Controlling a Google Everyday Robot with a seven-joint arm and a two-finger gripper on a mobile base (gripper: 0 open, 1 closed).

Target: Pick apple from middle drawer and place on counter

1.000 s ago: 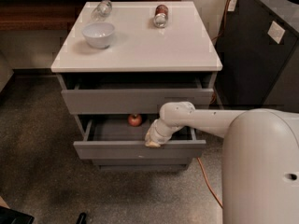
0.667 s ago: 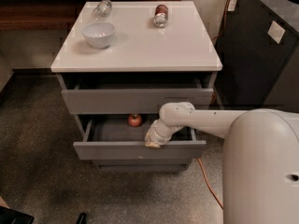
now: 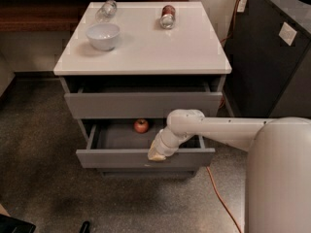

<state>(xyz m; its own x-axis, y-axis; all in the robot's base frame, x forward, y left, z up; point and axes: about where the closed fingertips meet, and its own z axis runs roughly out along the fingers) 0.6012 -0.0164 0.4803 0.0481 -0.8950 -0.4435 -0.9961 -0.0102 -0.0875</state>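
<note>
The small red apple [image 3: 141, 125] lies at the back of the open middle drawer [image 3: 116, 158], near its middle. My gripper [image 3: 156, 154] is at the drawer's front edge, right of centre, a little in front and to the right of the apple and apart from it. The white arm reaches in from the right. The counter [image 3: 146, 47] is the pale slab on top of the cabinet.
On the counter stand a white bowl [image 3: 103, 36], a clear glass lying down [image 3: 106, 8] and a red-labelled can [image 3: 168, 16]. The top drawer [image 3: 143, 103] is pulled out a little. A dark cabinet [image 3: 272, 57] stands right. An orange cable [image 3: 221, 198] lies on the floor.
</note>
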